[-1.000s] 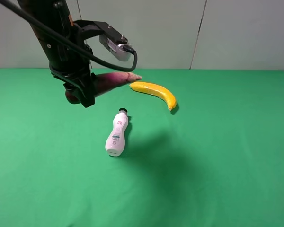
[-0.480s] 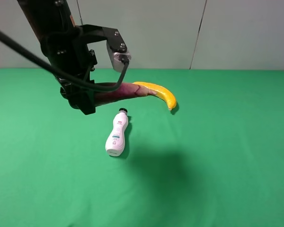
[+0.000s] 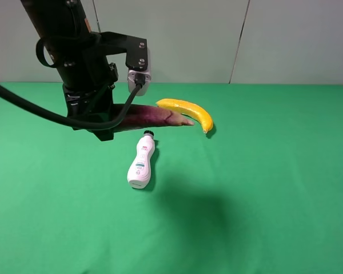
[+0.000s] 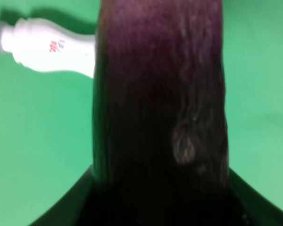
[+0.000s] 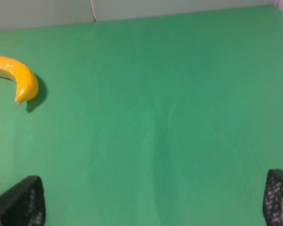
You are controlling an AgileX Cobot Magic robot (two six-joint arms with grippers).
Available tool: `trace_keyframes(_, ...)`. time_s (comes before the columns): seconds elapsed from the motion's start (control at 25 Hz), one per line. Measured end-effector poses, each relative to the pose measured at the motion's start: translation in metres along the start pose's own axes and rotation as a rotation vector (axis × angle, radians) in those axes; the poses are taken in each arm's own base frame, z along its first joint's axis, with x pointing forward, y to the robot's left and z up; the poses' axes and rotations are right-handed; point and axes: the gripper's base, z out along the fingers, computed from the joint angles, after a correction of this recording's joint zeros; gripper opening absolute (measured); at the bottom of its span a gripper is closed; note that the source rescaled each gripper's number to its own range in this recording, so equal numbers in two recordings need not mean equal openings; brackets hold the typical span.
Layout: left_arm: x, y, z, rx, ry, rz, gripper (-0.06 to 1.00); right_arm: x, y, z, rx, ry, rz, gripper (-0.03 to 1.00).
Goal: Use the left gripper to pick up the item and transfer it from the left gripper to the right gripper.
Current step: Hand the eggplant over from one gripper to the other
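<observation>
Purple eggplant (image 3: 154, 116) — gripped, left fingers (image 3: 104, 133) closed

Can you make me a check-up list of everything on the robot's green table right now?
Surface: green cloth, flat, no spills seen.
Job's things: purple eggplant held up off the cloth, its pale tip pointing toward the banana.
Clutter: yellow banana lying at the back; white bottle lying on its side, apart from the banana.
End effectors: left end effector shut on the eggplant's dark end; right end effector open, nothing between its jaws, bare cloth below.
Cables: thick black cables loop by the left end effector, one crossing in front of the eggplant.
Surroundings: pale wall panels behind; nothing else seen.
</observation>
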Motion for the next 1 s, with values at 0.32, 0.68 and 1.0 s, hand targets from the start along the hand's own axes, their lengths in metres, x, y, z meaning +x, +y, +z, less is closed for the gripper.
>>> trace_keyframes(0.32,-0.008,0.006,-0.001,-0.062,-0.087,0.015,0.00,0.000,0.000,0.000,0.000,0.000,0.000,1.00)
trace_keyframes(0.68,-0.019,0.003,0.000,-0.098,-0.137,0.040,0.00,0.000,0.000,0.000,0.000,0.000,0.000,1.00)
trace_keyframes(1.0,-0.024,0.003,-0.001,-0.114,-0.181,0.032,0.00,0.000,0.000,0.000,0.000,0.000,0.000,1.00)
